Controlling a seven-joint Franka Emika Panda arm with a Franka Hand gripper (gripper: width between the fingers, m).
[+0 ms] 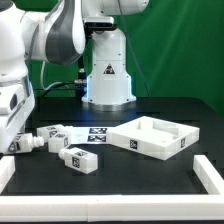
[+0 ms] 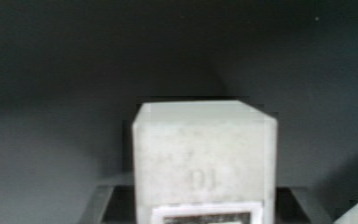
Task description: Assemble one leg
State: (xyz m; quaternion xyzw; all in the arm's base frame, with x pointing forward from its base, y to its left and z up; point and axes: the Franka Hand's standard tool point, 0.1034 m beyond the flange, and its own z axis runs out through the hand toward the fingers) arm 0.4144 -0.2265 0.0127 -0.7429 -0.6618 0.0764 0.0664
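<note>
We're looking at a matte black table (image 1: 120,190), dark and non-reflective, with a green curtain (image 1: 175,50) hanging across the whole back of the room. The arm's white base (image 1: 107,75) stands at the far edge of the table, in the middle. A pale blue glow shows low on it.

White bars frame the near corners of the surface, one at the exterior view's left (image 1: 8,172) and one at its right (image 1: 210,172).

At the exterior view's right sits the large white tray-like piece (image 1: 150,146), rim up, flat on the black surface. Just beside it, toward the middle, lies the marker board (image 1: 97,134), with its tags facing up.

Now to the exterior view's left. The arm bends down low there, and the gripper (image 1: 22,143) is right at table level. The leg (image 1: 47,136) is held in it at the table, among its twins. Another leg (image 1: 76,158) sits nearer the front, a little apart.

From the wrist view, the leg (image 2: 202,150) fills the middle, with a pale speckled face and a tag at its near end. Plain dark table stretches behind it. Dark finger shapes (image 2: 114,205) sit at the frame's edge, and the jaws are clamping the block.
</note>
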